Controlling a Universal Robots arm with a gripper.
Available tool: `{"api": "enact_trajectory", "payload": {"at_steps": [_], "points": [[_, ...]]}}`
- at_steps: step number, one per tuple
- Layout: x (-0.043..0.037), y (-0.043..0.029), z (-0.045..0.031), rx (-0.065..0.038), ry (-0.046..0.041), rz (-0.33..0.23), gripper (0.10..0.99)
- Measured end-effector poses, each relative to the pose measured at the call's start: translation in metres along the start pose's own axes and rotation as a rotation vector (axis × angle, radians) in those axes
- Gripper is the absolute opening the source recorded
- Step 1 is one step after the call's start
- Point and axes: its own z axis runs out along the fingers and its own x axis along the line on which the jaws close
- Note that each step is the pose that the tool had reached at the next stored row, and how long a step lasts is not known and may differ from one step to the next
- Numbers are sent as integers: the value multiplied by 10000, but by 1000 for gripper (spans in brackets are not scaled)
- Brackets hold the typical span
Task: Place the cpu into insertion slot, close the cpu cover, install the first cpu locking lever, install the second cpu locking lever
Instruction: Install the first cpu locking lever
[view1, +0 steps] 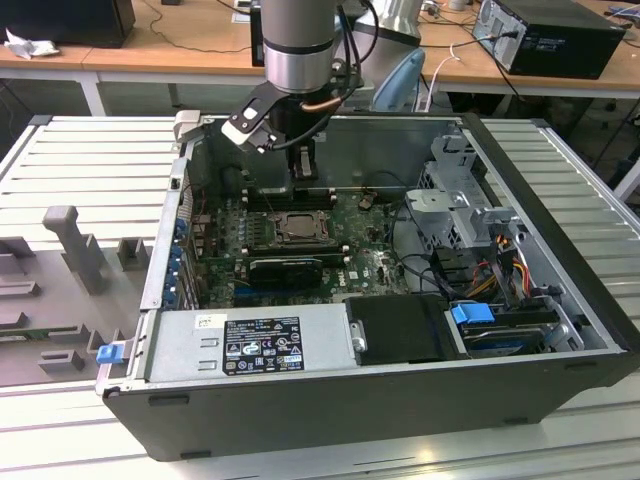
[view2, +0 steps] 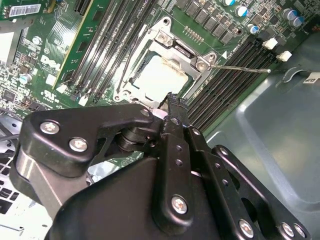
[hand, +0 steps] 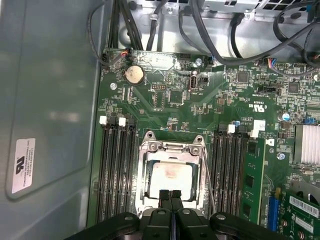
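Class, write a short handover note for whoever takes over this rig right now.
The gripper is shut, holding nothing, tips over the cpu's edge.
The cpu sits in the slot; the cover looks down over it.
Done: cpu placed, cover apparently closed.
Left: both locking levers; one lever juts out free beside the slot.
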Motion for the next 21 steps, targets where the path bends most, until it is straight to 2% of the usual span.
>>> {"api": "enact_trajectory", "payload": {"at_steps": [4,10,21], "points": [[1,2,-43,0,1,1,106],[3,9,-175,2,1,1,106],[5,15,-298,8,1,0,106]]}}
